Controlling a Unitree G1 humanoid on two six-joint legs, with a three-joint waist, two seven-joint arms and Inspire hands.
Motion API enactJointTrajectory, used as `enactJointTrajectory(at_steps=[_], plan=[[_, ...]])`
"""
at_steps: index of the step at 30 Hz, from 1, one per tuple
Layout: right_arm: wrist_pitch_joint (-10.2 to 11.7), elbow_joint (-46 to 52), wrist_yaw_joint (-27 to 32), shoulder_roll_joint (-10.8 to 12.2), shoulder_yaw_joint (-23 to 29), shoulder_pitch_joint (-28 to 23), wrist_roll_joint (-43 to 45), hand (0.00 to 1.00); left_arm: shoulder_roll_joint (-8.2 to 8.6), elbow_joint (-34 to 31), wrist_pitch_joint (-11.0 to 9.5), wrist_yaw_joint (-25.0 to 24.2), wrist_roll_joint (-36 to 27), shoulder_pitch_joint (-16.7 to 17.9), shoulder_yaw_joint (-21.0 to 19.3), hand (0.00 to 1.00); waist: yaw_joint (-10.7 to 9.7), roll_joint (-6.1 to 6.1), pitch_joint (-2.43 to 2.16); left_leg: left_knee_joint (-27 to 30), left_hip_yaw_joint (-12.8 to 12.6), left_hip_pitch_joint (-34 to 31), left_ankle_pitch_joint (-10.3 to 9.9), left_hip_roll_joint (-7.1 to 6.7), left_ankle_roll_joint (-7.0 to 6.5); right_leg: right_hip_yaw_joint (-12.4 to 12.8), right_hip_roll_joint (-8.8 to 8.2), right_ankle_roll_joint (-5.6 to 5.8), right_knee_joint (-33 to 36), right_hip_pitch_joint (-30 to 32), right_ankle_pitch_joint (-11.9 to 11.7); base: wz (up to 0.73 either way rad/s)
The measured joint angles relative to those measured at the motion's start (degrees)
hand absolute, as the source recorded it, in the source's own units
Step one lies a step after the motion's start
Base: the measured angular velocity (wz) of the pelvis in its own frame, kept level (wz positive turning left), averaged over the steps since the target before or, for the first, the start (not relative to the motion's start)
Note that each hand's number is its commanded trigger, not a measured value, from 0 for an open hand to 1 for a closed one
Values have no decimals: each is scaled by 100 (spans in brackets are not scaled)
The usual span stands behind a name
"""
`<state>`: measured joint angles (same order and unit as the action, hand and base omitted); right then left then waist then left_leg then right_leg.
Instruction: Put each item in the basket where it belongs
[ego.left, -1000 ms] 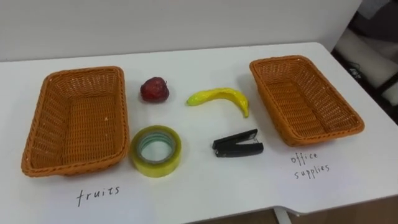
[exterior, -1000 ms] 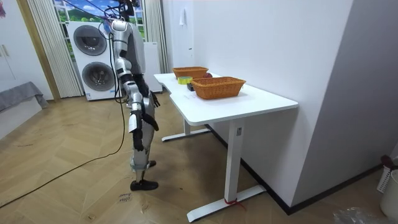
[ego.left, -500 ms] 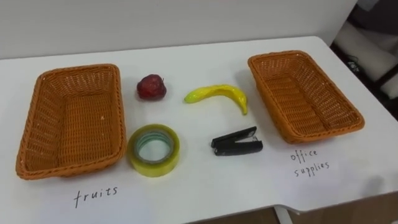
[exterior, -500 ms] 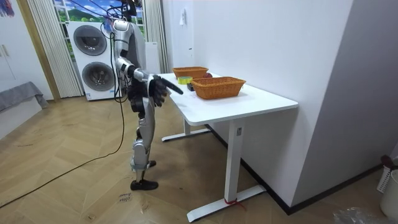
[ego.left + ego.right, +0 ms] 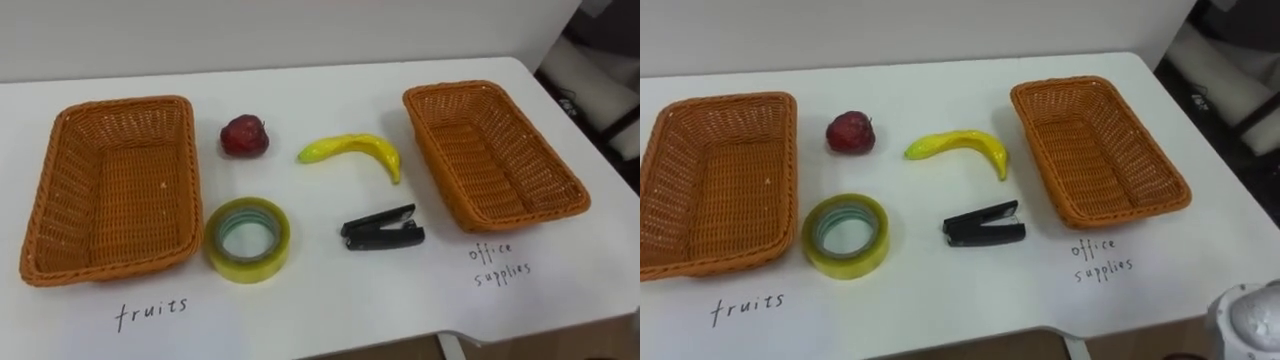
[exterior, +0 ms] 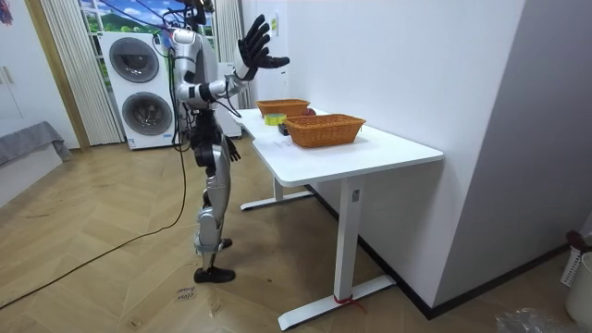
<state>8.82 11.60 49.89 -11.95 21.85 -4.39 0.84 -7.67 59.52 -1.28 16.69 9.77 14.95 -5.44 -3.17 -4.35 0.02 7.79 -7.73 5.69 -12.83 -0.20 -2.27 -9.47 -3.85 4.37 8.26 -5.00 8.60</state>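
Looking down through the left eye, spotting apple (image 5: 245, 135), banana (image 5: 352, 152), tape roll (image 5: 248, 240) and stapler (image 5: 383, 228) loose on the table (image 5: 330, 300), between fruit basket (image 5: 110, 190) and office basket (image 5: 490, 150). Switching to the right eye, finding the fruit basket clipped by the left edge. Over to the room view, catching right hand (image 6: 254, 51) held high, fingers splayed, gripping nothing; left hand (image 6: 230, 150) by the hip, too small to read.

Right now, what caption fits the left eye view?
Apple, banana, tape and stapler lie on the table between the empty left basket and right basket.
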Motion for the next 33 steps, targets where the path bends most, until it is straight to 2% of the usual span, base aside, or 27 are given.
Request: enactJointTrajectory(at_steps=[6, 9, 11, 15, 17, 20, 24, 31, 33], plan=[[-78, 156, -369, -156, -277, 397, 241, 0, -5, 135, 91, 10, 2, -13, -1, 0, 78, -106, 37, -4, 22, -4, 17, 41, 29, -5, 35, 0, 38, 10, 0, 2], [-127, 259, -568, -205, -283, 623, 350, 0, 0, 159, 116, 0, 38, -11, -5, 0, 138, -155, 18, -5, 46, -11, 21, 49, 36, -9, 47, 0, 37, 7, 0, 6], [-140, 373, -778, -209, -286, 700, 548, 0, 3, 149, 149, -62, 439, -17, -9, 0, 194, -178, 2, -3, 112, -22, 21, 45, 36, -35, 47, 0, 35, -1, 0, 10], [-146, 502, -1087, -210, -435, 791, 662, 0, 2, 124, 247, -123, 703, -20, 3, 0, 226, -195, -10, 37, 179, -43, 22, 41, 35, -32, 41, -1, 33, 6, 0, 9], [-242, 516, -1334, -210, -490, 800, 810, 0, 0, 128, 302, -173, 774, -19, -8, 0, 240, -201, -19, 61, 213, -61, 22, 42, 36, -55, 38, -1, 34, 5, 0, 7], [-353, 611, -1604, -212, -497, 822, 1072, 0, -3, 124, 374, -274, 901, -29, -31, 0, 258, -177, -12, 89, 228, -110, 23, 44, 37, -142, 29, -4, 34, 21, 2, 5], [-396, 621, -1977, -274, -657, 931, 1123, 0, -22, 121, 383, -386, 907, -41, -41, 0, 296, -164, -3, 96, 216, -125, 31, 48, 50, -209, 24, -21, 31, 22, 12, 0], [-750, 628, -3206, -578, -1172, 942, 1312, 0, -15, 57, 397, -620, 986, -40, -42, 0, 364, -210, -12, 120, 210, -113, 34, 44, 55, -224, 14, -37, 34, -29, 22, 0], [-789, 627, -3542, -582, -1248, 941, 1326, 0, -27, 25, 400, -623, 1011, -45, -44, 0, 367, -237, -5, 153, 220, -107, 34, 45, 55, -223, 8, -37, 34, -62, 22, 2]])
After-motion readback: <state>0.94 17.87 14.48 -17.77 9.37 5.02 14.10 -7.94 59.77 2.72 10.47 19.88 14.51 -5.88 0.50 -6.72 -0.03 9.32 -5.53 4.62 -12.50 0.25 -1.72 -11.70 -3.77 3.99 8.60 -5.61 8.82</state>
